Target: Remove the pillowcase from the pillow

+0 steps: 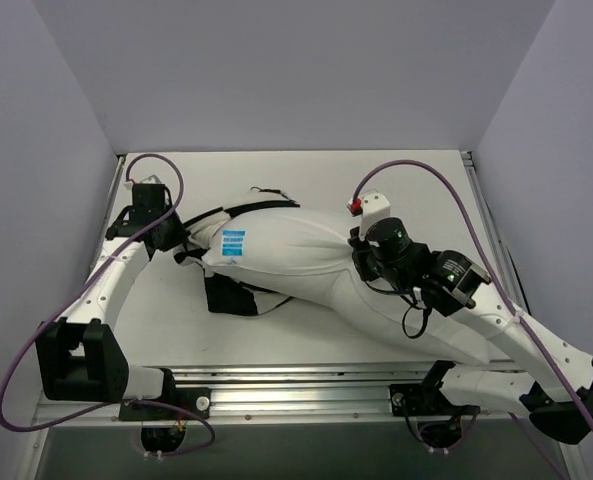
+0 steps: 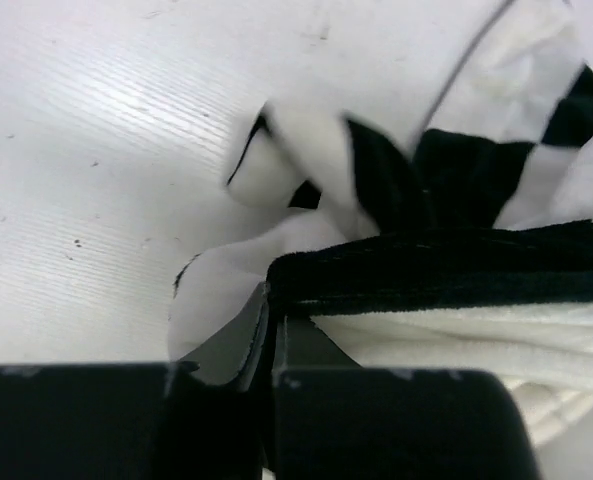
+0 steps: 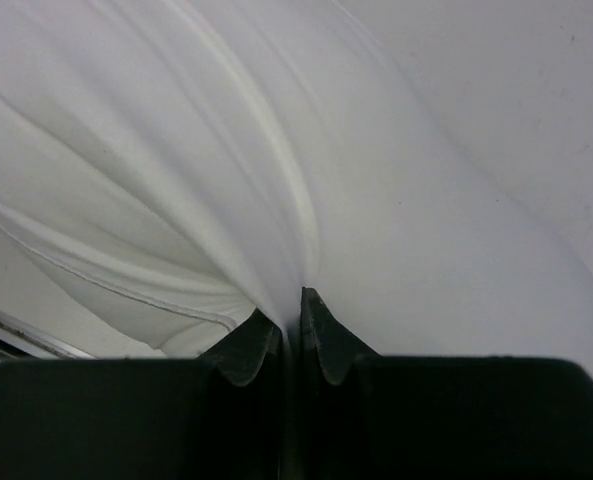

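Note:
The plain white pillow (image 1: pixel 296 250) lies across the middle of the table, its blue tag (image 1: pixel 233 243) near its left end. The black-and-white checkered pillowcase (image 1: pixel 231 295) is bunched around that left end, with most of the pillow bare. My left gripper (image 1: pixel 181 243) is shut on the pillowcase's black edge; in the left wrist view the fingers (image 2: pixel 274 310) pinch the dark hem of the pillowcase (image 2: pixel 456 180). My right gripper (image 1: pixel 359 262) is shut on the pillow's right part; in the right wrist view (image 3: pixel 290 315) a fold of white pillow fabric (image 3: pixel 176 180) is pinched between the jaws.
The white table (image 1: pixel 306 170) is boxed in by pale walls at the back and sides. An aluminium rail (image 1: pixel 296 385) runs along the near edge with both arm bases. Purple cables (image 1: pixel 446 185) loop over each arm.

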`<state>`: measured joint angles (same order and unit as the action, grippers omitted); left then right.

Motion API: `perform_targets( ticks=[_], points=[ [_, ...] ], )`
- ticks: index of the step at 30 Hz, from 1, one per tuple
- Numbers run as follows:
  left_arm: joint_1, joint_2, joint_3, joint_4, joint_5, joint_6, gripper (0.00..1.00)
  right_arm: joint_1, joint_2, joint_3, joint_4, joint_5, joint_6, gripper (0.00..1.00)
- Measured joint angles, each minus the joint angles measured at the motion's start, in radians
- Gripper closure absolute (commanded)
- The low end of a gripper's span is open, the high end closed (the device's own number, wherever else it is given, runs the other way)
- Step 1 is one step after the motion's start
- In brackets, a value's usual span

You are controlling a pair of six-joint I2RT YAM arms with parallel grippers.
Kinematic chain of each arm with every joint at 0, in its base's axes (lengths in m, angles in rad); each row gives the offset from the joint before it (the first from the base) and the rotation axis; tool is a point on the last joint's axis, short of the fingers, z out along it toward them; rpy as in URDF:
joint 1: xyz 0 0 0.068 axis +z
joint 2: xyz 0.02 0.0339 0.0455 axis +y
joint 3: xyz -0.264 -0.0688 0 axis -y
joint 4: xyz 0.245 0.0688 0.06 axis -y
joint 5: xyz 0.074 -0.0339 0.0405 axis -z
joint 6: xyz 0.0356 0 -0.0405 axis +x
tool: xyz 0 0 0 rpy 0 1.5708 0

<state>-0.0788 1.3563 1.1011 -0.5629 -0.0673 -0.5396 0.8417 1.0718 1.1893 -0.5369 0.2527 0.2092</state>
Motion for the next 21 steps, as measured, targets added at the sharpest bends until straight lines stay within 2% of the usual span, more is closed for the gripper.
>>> perform_targets(
  ticks=[4,9,15,21],
  points=[
    [0.032,0.087,0.0,0.013,-0.048,-0.01,0.98,-0.013,-0.074,0.011,-0.063,-0.008,-0.001,1.0],
    [0.054,0.186,0.041,0.017,-0.077,-0.024,0.98,-0.018,-0.095,0.085,-0.123,0.002,0.0,1.0],
    [0.094,0.288,0.235,-0.02,-0.09,0.002,0.98,-0.024,-0.07,0.193,-0.161,0.084,-0.001,1.0],
    [0.18,0.32,0.443,-0.069,-0.111,0.028,0.98,-0.071,0.045,0.39,-0.163,0.188,-0.022,1.0]
  ],
)
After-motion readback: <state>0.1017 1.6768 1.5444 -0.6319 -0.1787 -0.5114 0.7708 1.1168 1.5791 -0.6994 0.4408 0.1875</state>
